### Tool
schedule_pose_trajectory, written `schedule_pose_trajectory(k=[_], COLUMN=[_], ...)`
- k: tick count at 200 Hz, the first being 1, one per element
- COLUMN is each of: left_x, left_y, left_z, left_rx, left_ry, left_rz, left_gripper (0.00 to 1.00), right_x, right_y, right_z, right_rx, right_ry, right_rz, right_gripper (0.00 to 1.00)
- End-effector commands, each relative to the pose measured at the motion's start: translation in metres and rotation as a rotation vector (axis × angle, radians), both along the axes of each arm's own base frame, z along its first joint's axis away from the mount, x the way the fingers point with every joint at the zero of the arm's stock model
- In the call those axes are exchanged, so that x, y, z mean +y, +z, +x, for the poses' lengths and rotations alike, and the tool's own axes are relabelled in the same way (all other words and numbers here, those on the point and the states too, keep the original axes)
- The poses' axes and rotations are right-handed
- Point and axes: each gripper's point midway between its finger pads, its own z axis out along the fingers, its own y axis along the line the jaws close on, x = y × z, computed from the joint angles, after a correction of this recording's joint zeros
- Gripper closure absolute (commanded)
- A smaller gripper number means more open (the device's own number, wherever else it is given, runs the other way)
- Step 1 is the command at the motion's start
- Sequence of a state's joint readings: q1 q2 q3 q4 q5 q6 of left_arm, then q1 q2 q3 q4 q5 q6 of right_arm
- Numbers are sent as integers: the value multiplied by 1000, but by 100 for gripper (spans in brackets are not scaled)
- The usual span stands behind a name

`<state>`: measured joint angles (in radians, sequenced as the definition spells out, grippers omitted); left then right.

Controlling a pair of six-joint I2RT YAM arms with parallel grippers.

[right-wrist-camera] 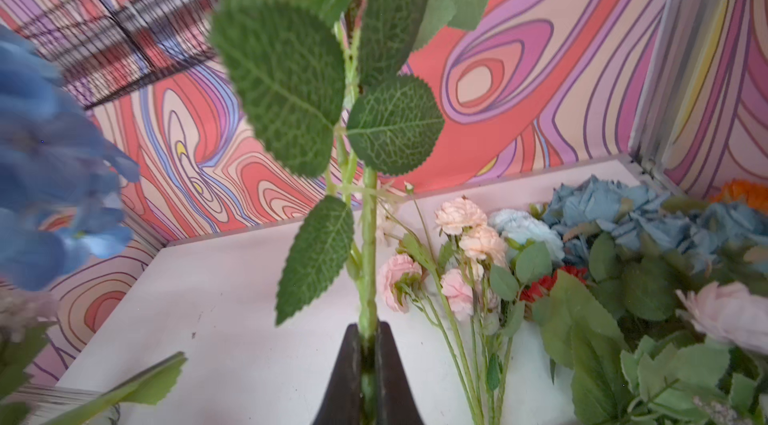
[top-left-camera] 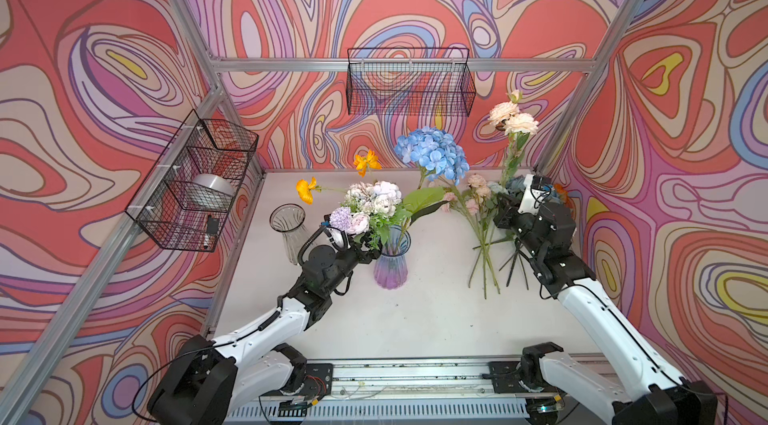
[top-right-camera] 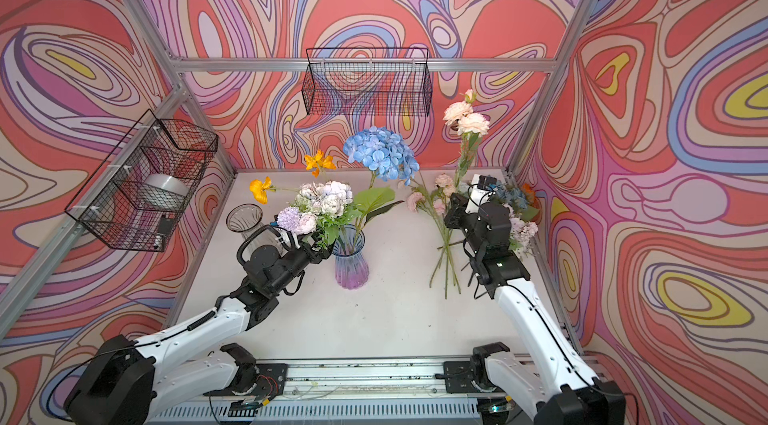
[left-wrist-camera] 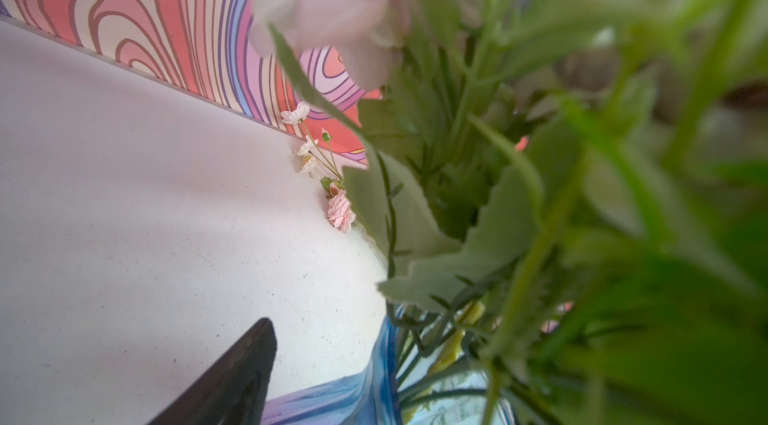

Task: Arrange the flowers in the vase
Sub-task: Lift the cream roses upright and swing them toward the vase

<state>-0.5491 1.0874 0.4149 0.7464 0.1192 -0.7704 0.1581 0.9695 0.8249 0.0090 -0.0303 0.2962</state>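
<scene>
Table (top-left-camera: 415,319) — vase (top-left-camera: 391,273) holds hydrangea (top-left-camera: 432,155), probably pastels (top-left-camera: 372,202).

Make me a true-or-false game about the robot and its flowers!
1. The right gripper is shut on the stem of the cream roses. True.
2. The clear glass vase is full of flowers. False: it stands empty.
3. The blue hydrangea stands in the purple-blue vase. True.
4. Every flower is in a vase. False: pink flowers and teal roses lie on the table.
</scene>
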Motion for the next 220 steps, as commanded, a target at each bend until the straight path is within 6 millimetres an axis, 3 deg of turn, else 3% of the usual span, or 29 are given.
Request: schedule_pose_trajectory(k=[1, 54, 100, 128, 175, 220], left_x=[5, 4, 4, 5, 6, 2], left_y=[9, 8, 8, 7, 8, 10], left_z=[3, 5, 5, 8, 10, 10], left_rx=[-27, -18, -12, -2, 2, -3], left_ry=[33, 39, 36, 51, 61, 43], left_rz=[0, -10, -9, -16, -22, -17], left_gripper=[14, 14, 14, 14, 14, 14], right_x=[11, 57, 96, 118, 185, 216], right_y=[42, 98, 123, 129, 134, 153], right_z=[-14, -58, -99, -108, -121, -129], right_rx=[-96, -290, -426, -489, -562, -698], right_ry=[84, 395, 723, 818, 957, 1051], right_rz=[-22, 35, 154, 178, 50, 42], right_gripper=[100, 100, 100, 100, 100, 100])
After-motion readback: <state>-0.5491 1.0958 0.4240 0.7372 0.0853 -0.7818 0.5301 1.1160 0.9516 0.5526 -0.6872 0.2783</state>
